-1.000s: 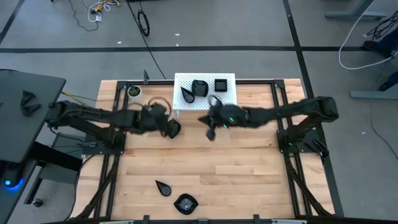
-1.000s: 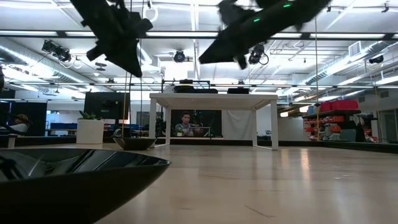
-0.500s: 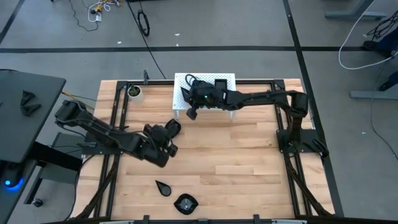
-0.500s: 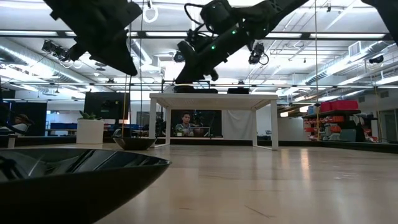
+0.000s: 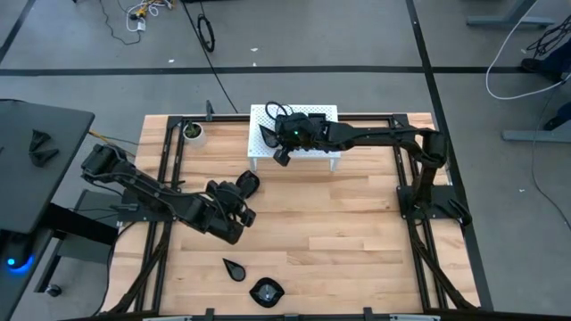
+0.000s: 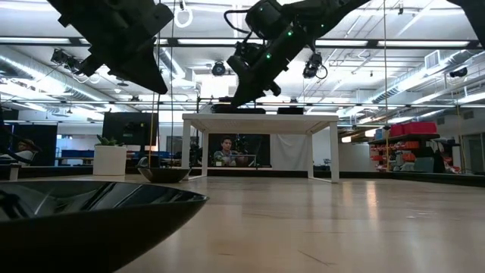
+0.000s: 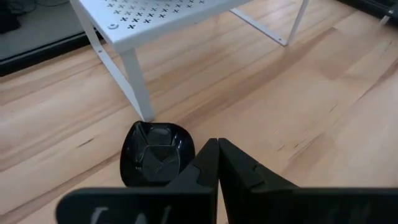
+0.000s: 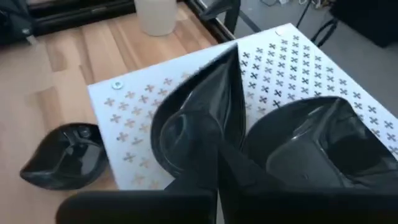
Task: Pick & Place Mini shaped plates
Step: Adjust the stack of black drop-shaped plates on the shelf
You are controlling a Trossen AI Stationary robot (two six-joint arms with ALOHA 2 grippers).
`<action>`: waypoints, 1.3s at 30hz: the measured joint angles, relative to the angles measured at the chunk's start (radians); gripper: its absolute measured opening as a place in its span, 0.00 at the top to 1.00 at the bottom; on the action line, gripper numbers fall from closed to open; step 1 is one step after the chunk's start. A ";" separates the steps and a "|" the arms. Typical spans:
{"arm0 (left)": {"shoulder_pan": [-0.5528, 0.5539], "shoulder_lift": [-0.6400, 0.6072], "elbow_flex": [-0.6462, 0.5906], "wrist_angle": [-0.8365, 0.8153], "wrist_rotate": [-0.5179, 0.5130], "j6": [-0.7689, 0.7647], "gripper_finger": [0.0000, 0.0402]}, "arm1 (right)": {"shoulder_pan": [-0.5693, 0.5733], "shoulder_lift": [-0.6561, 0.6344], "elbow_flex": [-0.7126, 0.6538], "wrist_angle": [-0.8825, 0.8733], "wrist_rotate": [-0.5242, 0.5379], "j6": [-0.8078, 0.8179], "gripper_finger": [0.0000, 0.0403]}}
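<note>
Mini shaped plates, glossy black: one lies on the table beside the left leg of a white perforated rack. A teardrop one and a larger one sit on the rack's top. Two more lie near the table's near edge. My left gripper is shut and empty in the air, just on the near side of the plate by the leg. My right gripper is shut and empty above the rack's near left corner, over the teardrop plate.
A small white cup with a green plant stands at the table's far left. Dark frame rails run along both sides. Bare wood lies between the rack and the near plates. In the low view a plate fills the foreground.
My left gripper has swung away from the plate by the rack leg toward the table's near edge and sunk a little, staying shut. My right gripper has gone toward the far edge and left, from over bare table to above the rack's near left corner, tipping downward.
</note>
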State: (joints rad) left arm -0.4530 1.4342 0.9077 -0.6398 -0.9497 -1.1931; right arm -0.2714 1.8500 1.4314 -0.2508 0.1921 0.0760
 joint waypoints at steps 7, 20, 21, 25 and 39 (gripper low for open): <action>0.001 0.000 0.000 0.001 -0.008 -0.001 0.98 | 0.016 0.009 0.002 0.037 -0.074 -0.005 1.00; 0.001 0.000 0.000 0.000 -0.003 0.000 0.98 | 0.033 -0.076 0.003 -0.008 -0.252 -0.094 1.00; 0.001 0.000 0.000 0.000 -0.003 0.000 0.98 | 0.037 -0.074 0.003 -0.011 -0.280 -0.096 1.00; 0.001 0.000 0.000 0.000 -0.015 -0.001 0.98 | 0.043 -0.031 0.003 0.015 -0.279 -0.120 1.00; 0.001 -0.001 0.000 0.000 -0.016 0.000 0.98 | 0.043 -0.018 0.003 0.069 -0.051 -0.137 1.00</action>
State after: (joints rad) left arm -0.4522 1.4334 0.9077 -0.6400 -0.9653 -1.1931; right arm -0.2285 1.8324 1.4340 -0.1813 0.1415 -0.0615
